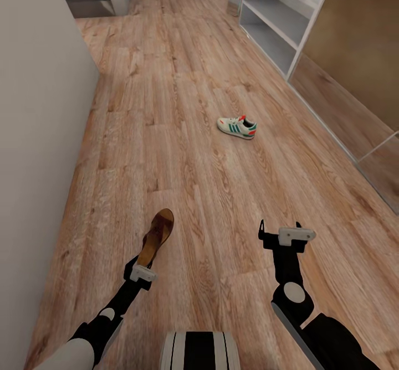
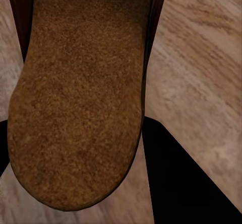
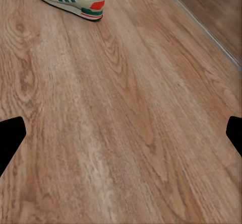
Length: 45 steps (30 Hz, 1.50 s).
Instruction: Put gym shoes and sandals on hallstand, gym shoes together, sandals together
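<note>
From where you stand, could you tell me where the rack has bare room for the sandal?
Both open shelf tiers of the shoe rack look bare. The wood floor between it and the sandal in the left tool holds one gym shoe.

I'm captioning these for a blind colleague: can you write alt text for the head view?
The left end effector holds a brown sandal above the wood floor. A white gym shoe lies ahead, with the white shoe rack beyond it on the right.
</note>
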Motion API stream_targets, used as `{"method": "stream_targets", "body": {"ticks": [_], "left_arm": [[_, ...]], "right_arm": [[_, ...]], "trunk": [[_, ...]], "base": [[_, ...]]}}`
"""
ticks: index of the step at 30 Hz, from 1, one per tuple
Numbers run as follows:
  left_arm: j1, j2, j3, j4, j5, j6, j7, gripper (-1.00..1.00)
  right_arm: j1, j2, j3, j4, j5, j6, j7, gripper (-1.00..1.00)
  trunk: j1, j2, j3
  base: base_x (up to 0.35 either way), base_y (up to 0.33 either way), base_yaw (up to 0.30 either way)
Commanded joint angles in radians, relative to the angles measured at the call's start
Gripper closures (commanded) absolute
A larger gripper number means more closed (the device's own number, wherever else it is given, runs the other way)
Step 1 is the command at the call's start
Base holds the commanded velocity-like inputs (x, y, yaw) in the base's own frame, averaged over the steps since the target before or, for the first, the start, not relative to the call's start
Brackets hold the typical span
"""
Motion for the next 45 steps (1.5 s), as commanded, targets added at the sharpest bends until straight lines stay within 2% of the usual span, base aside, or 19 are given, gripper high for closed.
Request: {"method": "stream_targets", "body": {"ticks": [1,14,26,45], "left_arm": [[0.0,-0.001,0.009,0.0,-0.006,-0.003,-0.008,1.0],[0.0,-0.001,0.008,0.0,-0.006,-0.003,-0.008,1.0],[0.0,-0.001,0.008,0.0,-0.006,-0.003,-0.008,1.0],[0.0,-0.002,0.008,0.0,-0.006,-0.004,-0.008,1.0]], "right_arm": [[-0.001,-0.001,0.003,-0.001,0.0,0.007,-0.007,-1.0],[-0.001,0.0,0.003,-0.001,0.014,0.007,-0.009,-1.0],[-0.002,0.0,0.004,0.001,0.016,0.005,-0.038,-1.0],[-0.002,0.0,0.004,0.002,0.016,0.004,-0.044,-1.0]], "trunk": [[0.0,0.0,0.001],[0.0,0.0,0.006],[0.0,0.0,0.007],[0.0,0.0,0.007]], "base": [[0.0,0.0,0.0],[0.0,0.0,0.0],[0.0,0.0,0.0],[0.0,0.0,0.0]]}}
